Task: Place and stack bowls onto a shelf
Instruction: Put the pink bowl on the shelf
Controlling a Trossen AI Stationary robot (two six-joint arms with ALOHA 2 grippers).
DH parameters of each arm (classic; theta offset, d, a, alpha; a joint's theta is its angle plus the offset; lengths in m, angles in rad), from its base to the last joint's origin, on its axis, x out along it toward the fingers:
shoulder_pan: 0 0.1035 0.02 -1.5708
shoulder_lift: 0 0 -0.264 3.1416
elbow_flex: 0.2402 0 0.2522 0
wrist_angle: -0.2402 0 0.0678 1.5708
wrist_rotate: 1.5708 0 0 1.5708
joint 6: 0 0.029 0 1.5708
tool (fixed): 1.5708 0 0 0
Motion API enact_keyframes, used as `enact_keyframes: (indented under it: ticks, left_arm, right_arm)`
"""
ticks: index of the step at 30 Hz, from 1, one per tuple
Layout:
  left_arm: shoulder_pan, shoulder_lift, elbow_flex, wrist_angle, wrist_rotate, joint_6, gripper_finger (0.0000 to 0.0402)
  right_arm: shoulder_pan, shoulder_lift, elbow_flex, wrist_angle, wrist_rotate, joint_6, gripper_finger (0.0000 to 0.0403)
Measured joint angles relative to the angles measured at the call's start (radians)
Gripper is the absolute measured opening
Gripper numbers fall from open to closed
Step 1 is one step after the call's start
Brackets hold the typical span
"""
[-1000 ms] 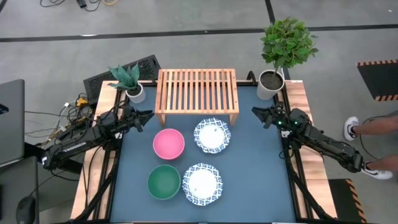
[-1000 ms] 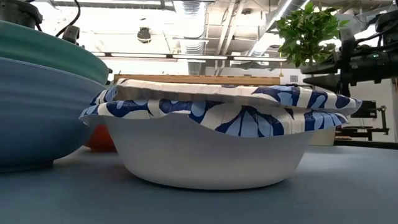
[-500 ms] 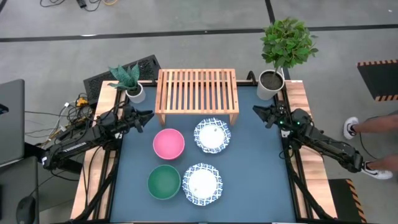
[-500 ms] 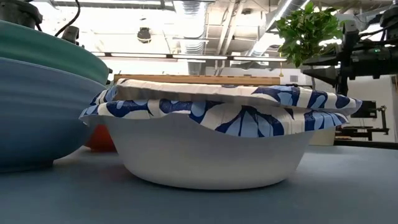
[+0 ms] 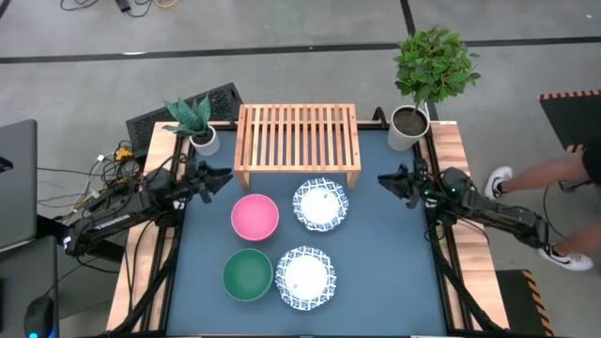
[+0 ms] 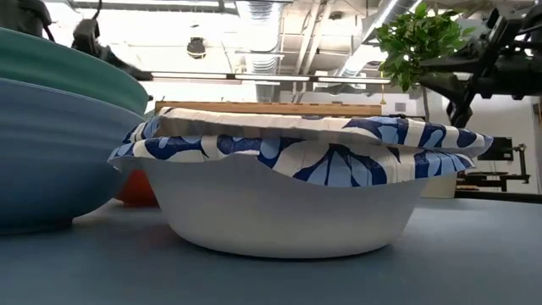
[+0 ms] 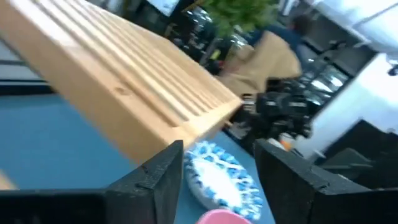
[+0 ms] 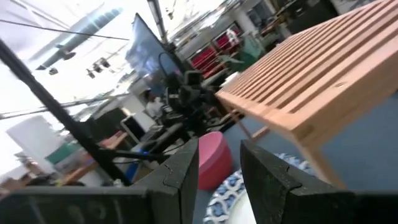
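The light-wood shelf (image 5: 297, 141) stands at the table's far middle. In front of it bowls rest on the blue tabletop. They are a pink bowl (image 5: 254, 216), a teal bowl (image 5: 248, 274) stacked in a blue one and two white bowls with blue rims (image 5: 320, 205) (image 5: 304, 276). My left gripper (image 5: 225, 176) hovers open by the shelf's left leg, above the table, pointing toward the bowls. My right gripper (image 5: 382, 178) hovers part open off the shelf's right leg, pointing left. In the wrist views both grippers (image 7: 217, 146) (image 8: 219, 146) have nothing between their fingers.
A small potted plant (image 5: 200, 127) stands left of the shelf and a taller one (image 5: 413, 122) at its right. A person's legs (image 5: 554, 188) show beyond the table's right edge. Cables and a laptop (image 5: 17, 183) lie off the left edge.
My right arm has swung a little toward the table's near edge. Its gripper has risen slightly and tipped upward, still part open. My left gripper has tipped up a little in place. The person at the right has stepped closer.
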Motion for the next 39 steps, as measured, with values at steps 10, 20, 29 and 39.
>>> enact_keyframes:
  ticks: [10,20,29,39]
  left_arm:
    - [-0.024,0.002,0.161,0.017,0.094,-0.035,0.0253]
    - [-0.055,0.005,0.291,-0.028,0.143,-0.1,0.0253]
    - [-0.055,0.118,0.368,-0.171,0.145,-0.039,0.0253]
    - [-0.056,0.338,0.546,-0.43,0.239,0.066,0.0253]
  right_arm:
    - [0.038,0.0,0.0,0.271,0.049,0.008,0.0143]
    - [0.038,0.0,0.057,0.321,0.19,-0.375,0.0148]
    - [0.037,0.053,0.199,0.217,0.302,-0.513,0.0208]
    - [0.038,0.242,0.345,0.094,0.259,-0.408,0.0233]
